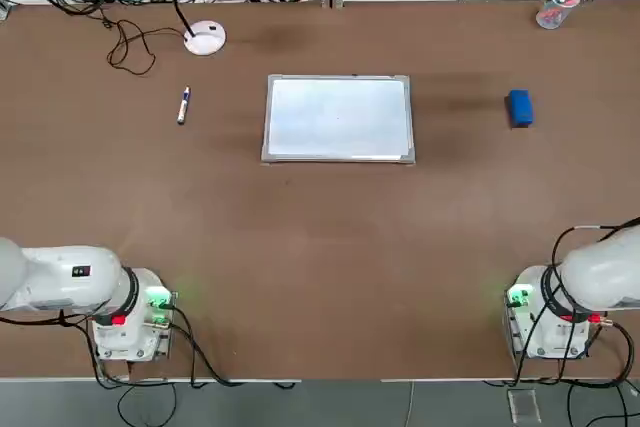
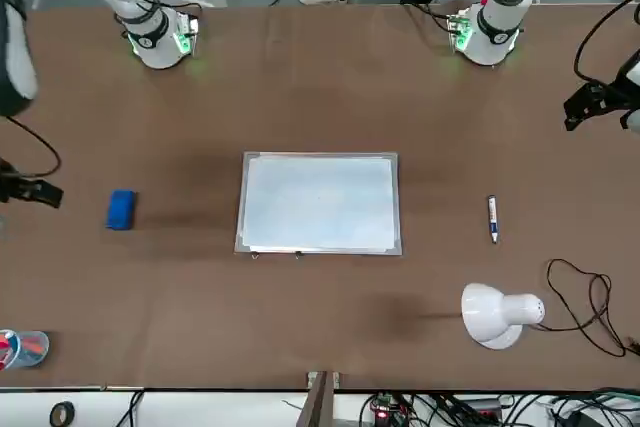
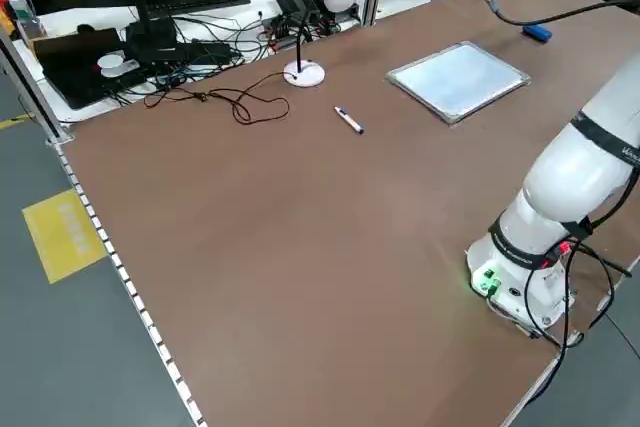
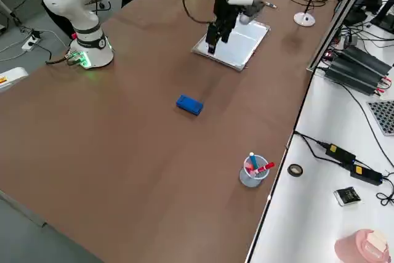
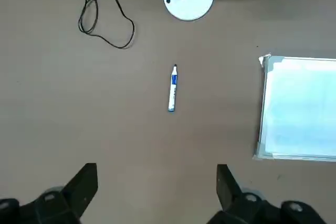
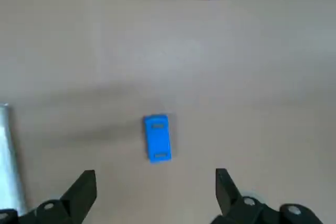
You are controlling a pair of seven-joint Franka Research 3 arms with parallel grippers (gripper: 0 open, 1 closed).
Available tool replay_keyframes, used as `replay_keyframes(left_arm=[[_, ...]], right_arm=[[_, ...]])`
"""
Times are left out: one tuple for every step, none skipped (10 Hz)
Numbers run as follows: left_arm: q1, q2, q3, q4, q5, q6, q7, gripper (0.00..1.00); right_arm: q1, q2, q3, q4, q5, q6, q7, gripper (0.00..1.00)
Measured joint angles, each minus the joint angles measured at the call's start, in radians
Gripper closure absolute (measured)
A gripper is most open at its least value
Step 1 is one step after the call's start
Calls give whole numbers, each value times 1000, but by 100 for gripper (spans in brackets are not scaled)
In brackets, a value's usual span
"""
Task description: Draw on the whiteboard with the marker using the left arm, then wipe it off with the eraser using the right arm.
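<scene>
Left gripper (image 5: 157,169): jaws wide, nothing between them, raised above the table on the marker side of the whiteboard (image 1: 339,119). Right gripper (image 6: 156,171): likewise wide and unloaded, raised on the whiteboard's eraser side. Marker (image 1: 184,105) lies flat, left of the whiteboard; eraser (image 1: 520,108) lies to its right, well apart.

Clear cup (image 4: 253,172): beyond the whiteboard's far right corner, holding red items and a blue-ended one. Pink tub (image 4: 362,247): on the side desk, farther out from the whiteboard than the cup; pale contents, not identifiable.

Top view: right gripper partly covers the cup. Front view: frame edge crops the cup. Right side view: right gripper hides part of the whiteboard. Both wrist views cut the whiteboard off.
</scene>
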Motion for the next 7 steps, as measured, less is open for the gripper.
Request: replay_keyframes(left_arm=[[0, 0, 0, 0, 0, 0, 0, 0], [0, 0, 0, 0, 0, 0, 0, 0], [0, 0, 0, 1, 0, 0, 0, 0], [0, 0, 0, 1, 0, 0, 0, 0], [0, 0, 0, 1, 0, 0, 0, 0], [0, 0, 0, 1, 0, 0, 0, 0], [0, 0, 0, 1, 0, 0, 0, 0]], right_arm=[[-14, -6, -4, 32, 27, -26, -7, 0], [-27, -21, -10, 49, 55, -38, -14, 0], [-34, -45, -21, 50, 74, -46, -16, 0], [-37, -70, -34, 47, 92, -52, -16, 0], [-38, -95, -47, 39, 116, -58, -13, 0], [-38, -118, -62, 29, 140, -64, -11, 0], [-38, -137, -76, 21, 154, -67, -9, 0]])
